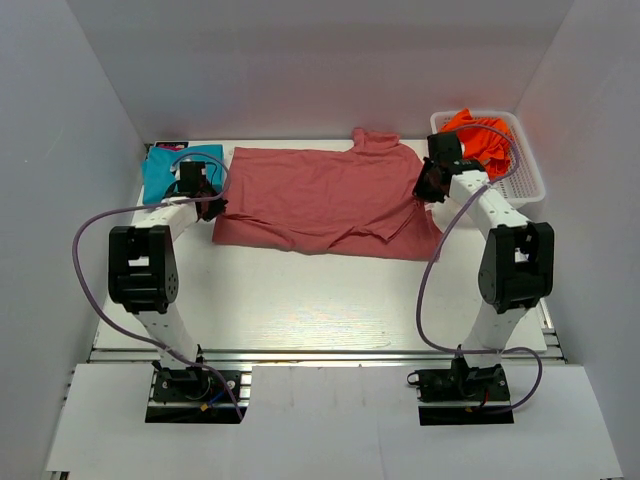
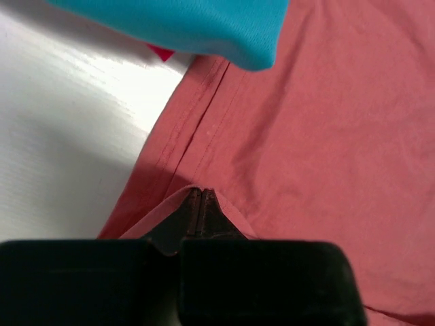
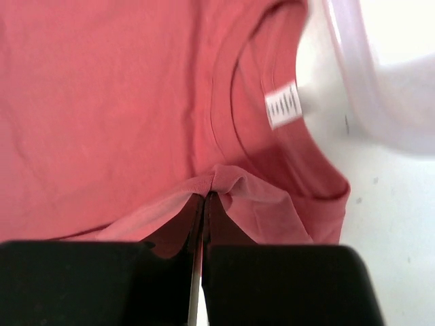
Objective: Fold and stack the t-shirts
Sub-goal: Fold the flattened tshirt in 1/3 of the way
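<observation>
The large salmon t-shirt [image 1: 320,200] lies spread across the back of the table, collar to the right. My left gripper [image 1: 208,203] is shut on its left hem edge, seen pinched in the left wrist view [image 2: 198,193]. My right gripper [image 1: 428,188] is shut on the cloth near the shoulder, below the collar [image 3: 212,191]. The collar with its white label [image 3: 283,106] shows in the right wrist view. The teal t-shirt [image 1: 165,170] lies folded at the back left, just beyond the left gripper; it also shows in the left wrist view [image 2: 197,24]. The orange t-shirt [image 1: 483,138] lies in the basket.
A white plastic mesh basket [image 1: 530,175] stands at the back right, close behind the right gripper. White walls close in the table at back and sides. Bare white table [image 1: 320,300] lies in front of the salmon shirt.
</observation>
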Controlling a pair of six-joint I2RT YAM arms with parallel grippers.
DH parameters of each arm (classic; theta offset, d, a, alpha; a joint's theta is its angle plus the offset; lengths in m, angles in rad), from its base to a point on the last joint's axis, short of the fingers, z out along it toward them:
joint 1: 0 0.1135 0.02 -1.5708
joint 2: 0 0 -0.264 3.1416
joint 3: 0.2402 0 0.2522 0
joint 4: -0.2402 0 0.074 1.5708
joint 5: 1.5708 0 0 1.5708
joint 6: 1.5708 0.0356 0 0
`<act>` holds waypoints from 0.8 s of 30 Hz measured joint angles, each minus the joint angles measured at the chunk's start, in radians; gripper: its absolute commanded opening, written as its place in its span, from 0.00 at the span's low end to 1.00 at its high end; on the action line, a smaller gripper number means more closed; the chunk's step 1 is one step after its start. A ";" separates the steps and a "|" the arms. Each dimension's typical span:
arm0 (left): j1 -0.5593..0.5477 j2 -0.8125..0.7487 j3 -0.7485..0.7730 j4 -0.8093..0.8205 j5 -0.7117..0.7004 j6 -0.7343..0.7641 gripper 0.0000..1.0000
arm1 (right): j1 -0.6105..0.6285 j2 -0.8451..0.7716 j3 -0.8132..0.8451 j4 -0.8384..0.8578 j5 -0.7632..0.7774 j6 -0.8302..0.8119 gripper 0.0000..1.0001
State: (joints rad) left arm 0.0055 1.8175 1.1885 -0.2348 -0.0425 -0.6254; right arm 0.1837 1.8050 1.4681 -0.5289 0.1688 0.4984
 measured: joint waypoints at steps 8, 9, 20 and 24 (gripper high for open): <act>0.000 0.085 0.083 0.003 -0.036 0.008 0.00 | -0.034 0.097 0.130 0.006 -0.015 -0.051 0.00; 0.000 0.093 0.088 -0.001 -0.047 0.008 0.00 | -0.039 0.111 0.145 0.010 -0.017 -0.059 0.00; 0.000 0.196 0.154 0.048 -0.033 0.041 0.41 | -0.063 0.342 0.321 0.014 -0.086 -0.138 0.13; -0.002 0.200 0.156 0.080 0.010 0.068 0.81 | -0.064 0.396 0.398 0.005 -0.127 -0.174 0.55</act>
State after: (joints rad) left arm 0.0040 2.0171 1.3441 -0.1543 -0.0322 -0.5571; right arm 0.1200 2.2009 1.8664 -0.5236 0.0414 0.3248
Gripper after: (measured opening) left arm 0.643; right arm 0.346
